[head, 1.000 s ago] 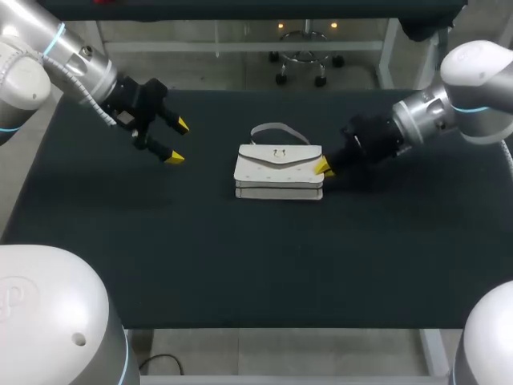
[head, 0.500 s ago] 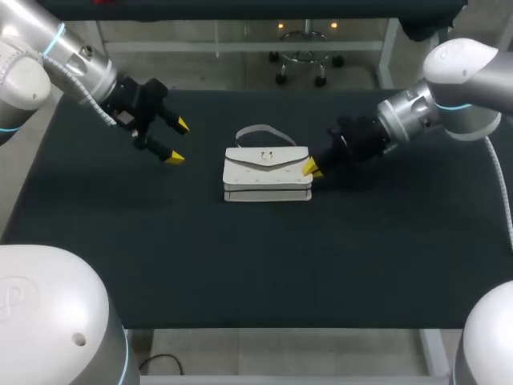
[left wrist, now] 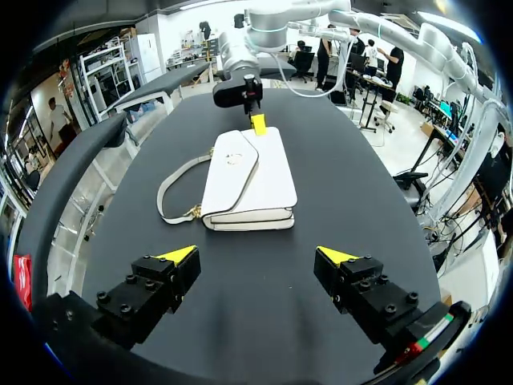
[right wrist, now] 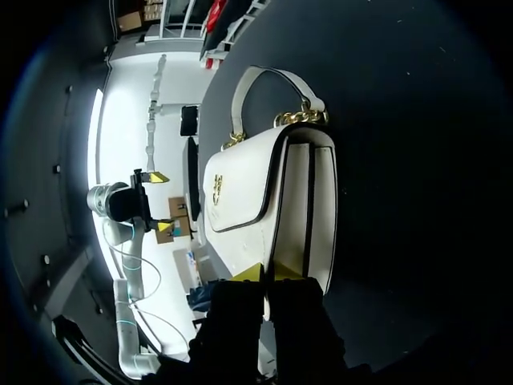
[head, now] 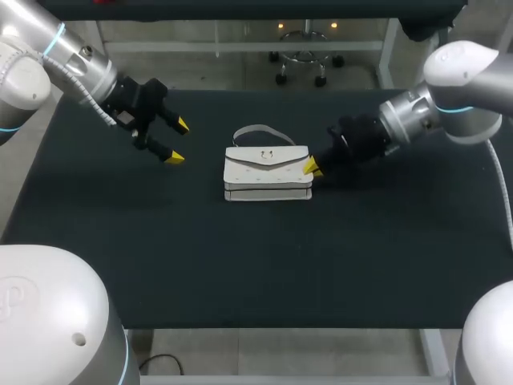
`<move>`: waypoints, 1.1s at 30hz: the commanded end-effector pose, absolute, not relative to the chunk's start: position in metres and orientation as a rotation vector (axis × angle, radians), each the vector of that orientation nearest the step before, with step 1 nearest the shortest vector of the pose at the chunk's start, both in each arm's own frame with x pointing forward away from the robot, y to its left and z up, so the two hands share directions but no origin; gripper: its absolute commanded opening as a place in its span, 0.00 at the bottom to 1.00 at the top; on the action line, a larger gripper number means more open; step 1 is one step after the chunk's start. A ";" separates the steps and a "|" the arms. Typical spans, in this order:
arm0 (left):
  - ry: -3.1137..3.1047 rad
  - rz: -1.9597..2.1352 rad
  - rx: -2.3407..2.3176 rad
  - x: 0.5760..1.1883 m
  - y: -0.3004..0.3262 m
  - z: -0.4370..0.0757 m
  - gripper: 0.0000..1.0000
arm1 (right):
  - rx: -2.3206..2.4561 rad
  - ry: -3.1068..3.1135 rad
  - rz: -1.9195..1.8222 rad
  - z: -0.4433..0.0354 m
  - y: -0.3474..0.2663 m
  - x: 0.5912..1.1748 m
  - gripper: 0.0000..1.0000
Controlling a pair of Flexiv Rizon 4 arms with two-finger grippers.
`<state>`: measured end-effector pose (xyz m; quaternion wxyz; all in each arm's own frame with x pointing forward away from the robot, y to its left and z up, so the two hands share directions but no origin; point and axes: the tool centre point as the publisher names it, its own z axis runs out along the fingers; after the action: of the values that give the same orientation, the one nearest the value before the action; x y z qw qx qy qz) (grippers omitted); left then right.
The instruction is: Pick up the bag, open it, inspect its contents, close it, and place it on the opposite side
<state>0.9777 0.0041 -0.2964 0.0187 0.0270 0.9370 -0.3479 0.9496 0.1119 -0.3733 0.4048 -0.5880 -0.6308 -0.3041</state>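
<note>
While the bag [head: 267, 171] lies closed near the middle of the tabletop [head: 240, 257], the right gripper has already shifted it left.
Right end effector [head: 309, 168]: narrow, tips nearly together, touching the bag's right end; whether they pinch the flap cannot be made out. Left end effector [head: 178, 141]: spread wide, empty, well apart on the bag's left. Judged step: about to let go of the bag after moving it left. The next move calls for opening the right gripper to release the bag on the table.
</note>
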 end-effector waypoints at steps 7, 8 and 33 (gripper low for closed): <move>2.906 -1.082 0.083 0.977 0.004 -0.297 1.00 | -1.524 -1.576 -0.796 -0.373 0.116 0.936 0.00; 2.906 -1.082 0.083 0.977 0.004 -0.297 1.00 | -1.525 -1.576 -0.796 -0.373 0.117 0.936 0.00; 2.906 -1.082 0.083 0.977 0.004 -0.297 1.00 | -1.653 -1.888 -0.698 -0.337 0.089 0.937 1.00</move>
<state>0.9777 0.0042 -0.2964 0.0187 0.0270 0.9370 -0.3479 0.9442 0.0894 -0.3485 0.3044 -0.6038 -0.6819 -0.2788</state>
